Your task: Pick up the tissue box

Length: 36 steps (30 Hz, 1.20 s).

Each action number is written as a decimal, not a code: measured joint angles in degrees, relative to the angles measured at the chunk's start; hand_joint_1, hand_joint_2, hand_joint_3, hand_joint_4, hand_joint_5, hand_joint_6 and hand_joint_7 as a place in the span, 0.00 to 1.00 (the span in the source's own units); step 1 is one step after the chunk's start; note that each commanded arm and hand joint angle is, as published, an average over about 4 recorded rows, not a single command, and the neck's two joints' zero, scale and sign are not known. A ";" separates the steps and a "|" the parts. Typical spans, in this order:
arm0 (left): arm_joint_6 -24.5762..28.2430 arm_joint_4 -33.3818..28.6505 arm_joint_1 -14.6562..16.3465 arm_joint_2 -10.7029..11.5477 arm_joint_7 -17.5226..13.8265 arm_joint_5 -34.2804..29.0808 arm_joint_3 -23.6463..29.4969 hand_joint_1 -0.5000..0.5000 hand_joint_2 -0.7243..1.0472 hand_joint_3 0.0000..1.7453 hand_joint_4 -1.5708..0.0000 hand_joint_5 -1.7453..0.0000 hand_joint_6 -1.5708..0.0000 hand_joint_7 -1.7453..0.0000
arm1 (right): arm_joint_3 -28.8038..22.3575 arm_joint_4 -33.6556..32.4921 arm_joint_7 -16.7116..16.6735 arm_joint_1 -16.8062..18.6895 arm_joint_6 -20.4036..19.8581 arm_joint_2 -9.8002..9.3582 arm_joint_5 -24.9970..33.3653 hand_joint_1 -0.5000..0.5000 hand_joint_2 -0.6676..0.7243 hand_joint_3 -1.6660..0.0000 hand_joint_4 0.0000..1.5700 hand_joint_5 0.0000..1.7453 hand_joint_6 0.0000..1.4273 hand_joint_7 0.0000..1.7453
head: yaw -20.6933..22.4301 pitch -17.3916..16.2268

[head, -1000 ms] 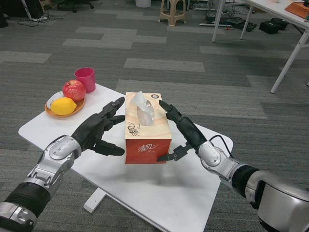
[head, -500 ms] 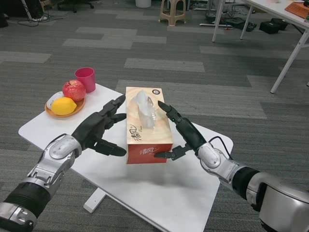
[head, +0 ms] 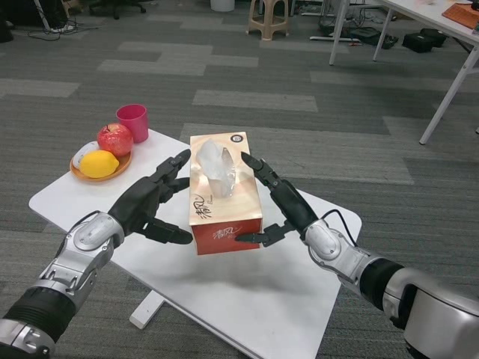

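An orange tissue box (head: pixel 224 208) with a white tissue sticking out of its top is held up above the white table (head: pixel 247 299) near the middle of the view. My left hand (head: pixel 150 206) presses against its left side, fingers spread. My right hand (head: pixel 275 203) presses against its right side, thumb at the box's lower front edge. The box is squeezed between the two hands and casts a shadow on the tabletop below.
At the table's far left corner stands an orange plate (head: pixel 90 170) carrying a red apple (head: pixel 114 139), a lemon (head: pixel 99 163) and a white object, with a pink cup (head: pixel 133 120) behind. White table legs (head: pixel 449 82) and a stool (head: pixel 268 19) stand on the carpet beyond.
Both hands have lifted the tissue box a little higher and slightly toward me and to the left; its top now tilts more into view.
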 measured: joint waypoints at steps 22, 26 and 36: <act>0.00 -0.24 0.11 0.00 0.01 0.03 0.17 1.00 0.75 0.00 1.00 0.59 1.00 1.00 | -0.11 -0.49 -0.02 0.04 0.00 -0.15 0.00 0.21 0.09 0.60 0.05 0.33 0.00 0.08 | 0.04 -0.05; 0.00 -0.31 0.12 0.00 0.01 0.03 0.17 1.00 0.75 0.00 1.00 0.59 1.00 1.00 | -0.11 -0.50 -0.02 0.05 0.00 -0.18 0.00 0.21 0.09 0.60 0.05 0.33 0.00 0.08 | 0.04 -0.05; 0.00 -1.38 0.30 0.00 0.01 0.03 0.25 1.00 0.75 0.00 1.00 0.59 1.00 1.00 | -0.15 -0.50 -0.09 0.09 0.00 -0.35 0.01 0.23 0.09 0.58 0.05 0.33 0.00 0.08 | 0.10 -0.02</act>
